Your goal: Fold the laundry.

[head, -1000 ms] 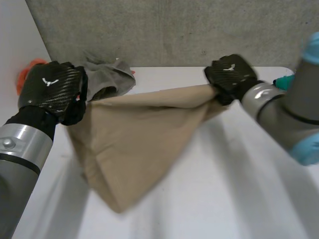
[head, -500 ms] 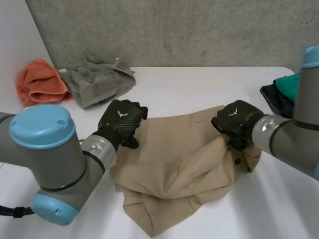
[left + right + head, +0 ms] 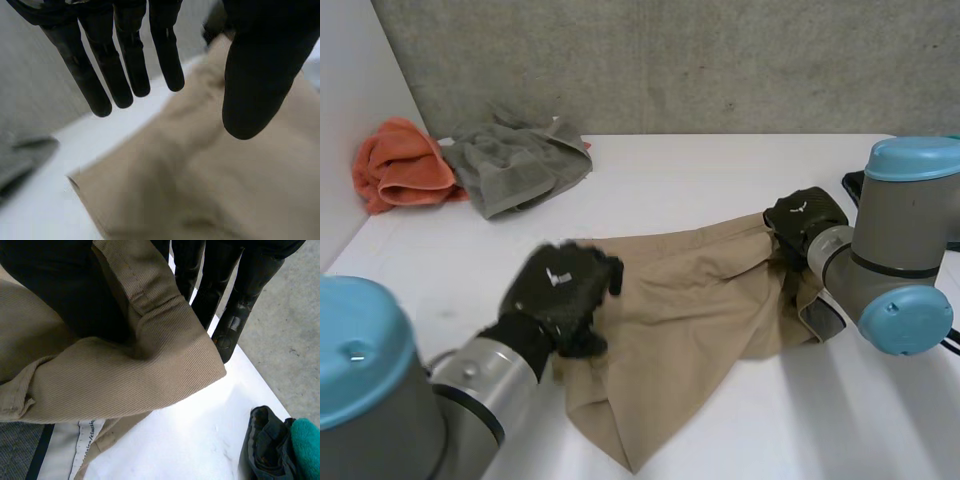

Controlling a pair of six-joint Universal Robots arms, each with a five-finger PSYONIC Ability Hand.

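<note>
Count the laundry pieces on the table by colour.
Tan: 1, tan trousers
Grey: 1, grey towel
Orange: 1, orange towel
Dark: 1, dark garment
Teal: 1, teal cloth
Total: 5

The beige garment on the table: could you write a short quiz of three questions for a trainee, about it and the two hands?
1. True or false: the left hand has its fingers curled round the beige garment.
2. Which hand pinches an edge of the garment? A: the left hand. B: the right hand.
3. Fill in: the towel lying beside the grey towel is ____ in colour.

Key: 1 false, its fingers are straight above the cloth. 2 B. 3 orange, the orange towel.
</note>
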